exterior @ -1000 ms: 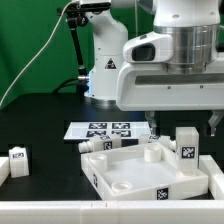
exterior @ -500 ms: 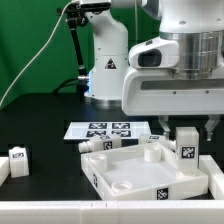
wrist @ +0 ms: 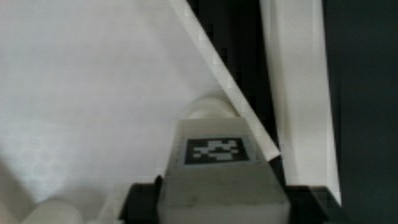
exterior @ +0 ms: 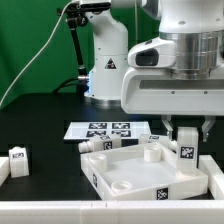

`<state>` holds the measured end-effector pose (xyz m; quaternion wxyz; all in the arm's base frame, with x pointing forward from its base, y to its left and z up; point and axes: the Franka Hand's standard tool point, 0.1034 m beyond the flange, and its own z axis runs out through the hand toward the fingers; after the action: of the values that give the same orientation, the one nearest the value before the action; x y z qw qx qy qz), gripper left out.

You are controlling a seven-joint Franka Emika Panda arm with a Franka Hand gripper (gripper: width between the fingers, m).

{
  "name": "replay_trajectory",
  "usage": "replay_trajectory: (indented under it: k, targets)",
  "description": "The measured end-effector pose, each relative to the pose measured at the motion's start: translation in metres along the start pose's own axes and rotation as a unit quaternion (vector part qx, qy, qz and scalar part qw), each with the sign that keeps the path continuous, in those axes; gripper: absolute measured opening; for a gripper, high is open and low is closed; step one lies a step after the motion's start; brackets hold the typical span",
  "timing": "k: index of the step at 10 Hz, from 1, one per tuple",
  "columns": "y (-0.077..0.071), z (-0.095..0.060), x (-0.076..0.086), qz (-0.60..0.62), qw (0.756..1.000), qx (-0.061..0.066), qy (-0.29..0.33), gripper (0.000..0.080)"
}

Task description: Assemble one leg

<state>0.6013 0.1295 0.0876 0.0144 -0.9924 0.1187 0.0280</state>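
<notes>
Hand [exterior: 186,127] is down over the leg [exterior: 186,145]. Its two fingers [exterior: 165,126] have closed on the leg's upper end, one on each side, so it is gripped. The leg stands upright, tag facing the exterior camera, at the near corner of the white square panel [exterior: 128,176] on the exterior view's right. Can't tell whether its lower end sits in a socket or just rests on the rim. The panel lies flat on the black desk [exterior: 40,120], raised rim up, with another tag on its front wall. A second leg [exterior: 93,146] lies on its side touching the panel's corner on the exterior view's left. A third tagged peg [exterior: 18,158] lies well apart, near that view's left edge. The marker board [exterior: 108,130] lies flat behind the panel, between it and the arm's base [exterior: 105,70]. The wrist view looks straight down the leg [wrist: 217,150] — tag sharp, tip blurred — with the panel's pale surface [wrist: 89,100] behind it and dark finger shapes flanking the near end.
</notes>
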Motion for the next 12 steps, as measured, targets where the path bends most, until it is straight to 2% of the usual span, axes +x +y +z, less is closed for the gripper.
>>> replay_trajectory:
  k: [2,3,4,6,8,10,11,12]
  targets:
    - [-0.0001,0.0003,-0.0002,0.054,0.999,0.001,0.0,0.0282]
    - [-0.0005,0.0009,-0.0022,0.137,0.99,0.01,0.002,0.0282]
    - [-0.0014,0.0015,-0.006,0.207,0.978,0.017,0.007,0.0282]
    - [-0.0016,0.0021,-0.0077,0.329,0.943,0.04,0.013,0.0284]
    - [-0.0035,0.0024,-0.0076,0.42,0.906,0.047,0.007,0.0284]
    - [-0.0042,0.0023,-0.007,0.462,0.885,0.05,0.0,0.0284]
    - [-0.004,0.0025,-0.0071,0.451,0.891,0.05,0.001,0.0337]
    - [-0.0043,0.0026,-0.0072,0.434,0.9,0.05,0.002,0.0472]
